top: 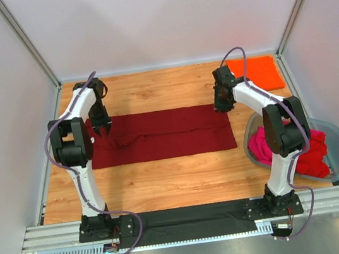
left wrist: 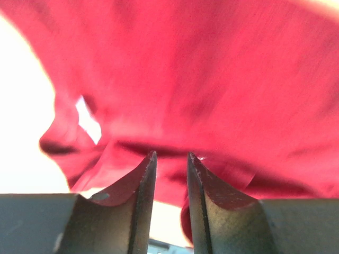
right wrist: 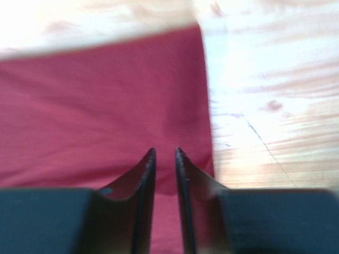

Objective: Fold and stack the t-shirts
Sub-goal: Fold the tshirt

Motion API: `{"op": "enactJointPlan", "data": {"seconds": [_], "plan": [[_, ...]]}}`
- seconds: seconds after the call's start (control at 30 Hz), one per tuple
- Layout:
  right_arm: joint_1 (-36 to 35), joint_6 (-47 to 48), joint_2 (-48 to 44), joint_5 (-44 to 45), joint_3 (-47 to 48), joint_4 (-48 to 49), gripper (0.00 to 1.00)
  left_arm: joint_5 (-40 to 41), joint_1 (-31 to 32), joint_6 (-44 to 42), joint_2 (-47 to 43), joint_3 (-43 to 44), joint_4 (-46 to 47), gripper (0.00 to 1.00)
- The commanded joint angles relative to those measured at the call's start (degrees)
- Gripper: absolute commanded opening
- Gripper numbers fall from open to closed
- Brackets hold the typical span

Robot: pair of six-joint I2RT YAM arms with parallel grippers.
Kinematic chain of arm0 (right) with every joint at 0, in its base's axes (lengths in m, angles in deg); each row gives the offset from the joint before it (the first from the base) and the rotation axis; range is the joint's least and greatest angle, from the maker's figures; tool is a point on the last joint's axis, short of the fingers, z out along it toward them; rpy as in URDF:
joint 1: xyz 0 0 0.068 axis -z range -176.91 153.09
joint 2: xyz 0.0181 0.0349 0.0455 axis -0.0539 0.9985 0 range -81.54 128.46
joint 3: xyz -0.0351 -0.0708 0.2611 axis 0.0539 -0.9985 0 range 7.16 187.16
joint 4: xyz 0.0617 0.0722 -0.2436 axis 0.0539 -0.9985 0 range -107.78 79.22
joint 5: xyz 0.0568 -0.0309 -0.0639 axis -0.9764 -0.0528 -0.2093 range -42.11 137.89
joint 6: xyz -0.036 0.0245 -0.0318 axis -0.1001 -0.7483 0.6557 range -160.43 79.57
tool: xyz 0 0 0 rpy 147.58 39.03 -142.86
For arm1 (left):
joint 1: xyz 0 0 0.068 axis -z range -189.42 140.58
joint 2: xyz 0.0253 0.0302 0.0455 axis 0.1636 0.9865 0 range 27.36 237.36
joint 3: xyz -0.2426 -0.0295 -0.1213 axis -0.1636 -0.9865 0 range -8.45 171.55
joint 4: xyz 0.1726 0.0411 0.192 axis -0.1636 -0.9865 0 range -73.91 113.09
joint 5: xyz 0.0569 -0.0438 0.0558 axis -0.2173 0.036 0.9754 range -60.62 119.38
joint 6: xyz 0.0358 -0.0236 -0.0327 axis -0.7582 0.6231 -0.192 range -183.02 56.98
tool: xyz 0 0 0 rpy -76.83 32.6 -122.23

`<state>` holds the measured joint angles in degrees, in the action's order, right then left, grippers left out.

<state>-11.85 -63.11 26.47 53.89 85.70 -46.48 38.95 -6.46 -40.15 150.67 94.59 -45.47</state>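
Observation:
A dark maroon t-shirt [top: 171, 136] lies on the wooden table as a long flat strip, with a small wrinkle near its left end. My left gripper [top: 101, 132] hovers over that left end. In the left wrist view its jaws [left wrist: 171, 154] stand slightly apart, with rumpled maroon cloth [left wrist: 212, 79] close beyond them and none between the tips. My right gripper [top: 223, 107] is over the strip's far right corner. Its jaws [right wrist: 164, 150] are narrowly open and empty above the flat maroon cloth [right wrist: 106, 106]. A folded bright orange t-shirt [top: 256, 72] lies at the back right.
A grey translucent tub [top: 337, 140] stands at the right near edge, holding a magenta-pink shirt [top: 262, 142] and a red shirt [top: 311, 157]. White walls close in the table on three sides. Bare wood [top: 164, 179] shows in front of the maroon strip.

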Motion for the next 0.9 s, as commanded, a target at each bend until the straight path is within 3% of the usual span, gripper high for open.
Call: {"op": "enactJointPlan", "data": {"seconds": [0.0,0.2,0.3,0.53,0.87], "plan": [[-2.6,-2.8,-2.5,-7.5,6.2,-3.8,0.28,0.8,-1.0,-1.3,-9.9,-4.9,-1.5,0.38],[-9.3,-15.9,2.5,-14.5,14.8,-5.0,0.43,-9.1,-7.0,1.4,-12.0,-9.9,2.6,0.43],[-15.1,-21.7,7.5,-16.0,20.3,-5.8,0.44,-14.8,-10.0,3.7,-9.8,-9.4,4.7,0.43],[-23.2,-33.9,17.7,-20.7,31.4,-6.1,0.43,-16.2,-15.7,7.2,-6.5,-6.4,7.5,0.42],[-30.7,-45.3,23.0,-21.4,31.3,2.7,0.50,-19.8,-15.5,6.4,-4.7,-6.3,11.2,0.42]]}}
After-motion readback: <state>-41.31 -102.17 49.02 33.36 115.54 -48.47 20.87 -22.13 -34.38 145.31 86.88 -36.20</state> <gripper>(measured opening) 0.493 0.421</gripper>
